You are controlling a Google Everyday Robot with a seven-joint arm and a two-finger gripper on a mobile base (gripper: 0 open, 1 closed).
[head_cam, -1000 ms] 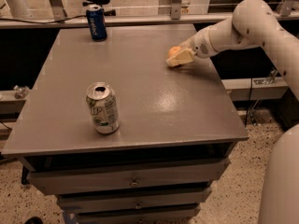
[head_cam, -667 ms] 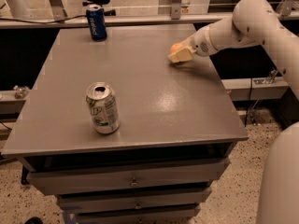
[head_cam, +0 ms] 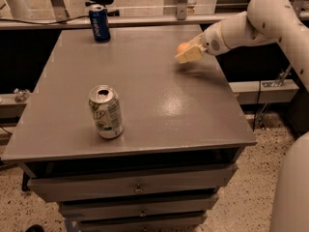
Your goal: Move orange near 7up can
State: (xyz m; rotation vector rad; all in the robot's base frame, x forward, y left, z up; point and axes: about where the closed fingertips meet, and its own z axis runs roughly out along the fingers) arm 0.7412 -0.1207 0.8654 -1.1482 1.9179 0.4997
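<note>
Floor: speckled floor [head_cam: 241, 211] shows at the bottom right, beside the cabinet.
Robot body: a white rounded body [head_cam: 293, 192] fills the lower right edge, nearest the camera.
Drawers: the grey drawers [head_cam: 140, 187] are stacked under the table, each with a small knob at its middle.
Table: the grey table [head_cam: 159, 110] has a flat top with a dull sheen right of centre.
7up can: the 7up can [head_cam: 106, 112] stands upright on the front left part of the top. Its silver lid faces up and its green markings face the camera.
Gap: the 7up can and the fruit are well apart, the can near the front left and the fruit farther back on the right.
Gripper: the gripper [head_cam: 185, 55] hangs over the far right part of the table, near the right edge, with its pale fingers clamped on the orange.
Orange: the orange [head_cam: 182, 48] sits in that grasp, only partly showing above the fingers. It is raised off the surface, with a soft shadow on the top just beneath.
Arm: the white arm [head_cam: 251, 23] reaches in from the upper right.
Blue can: a dark blue can [head_cam: 99, 23] stands upright by the far left edge of the table.
</note>
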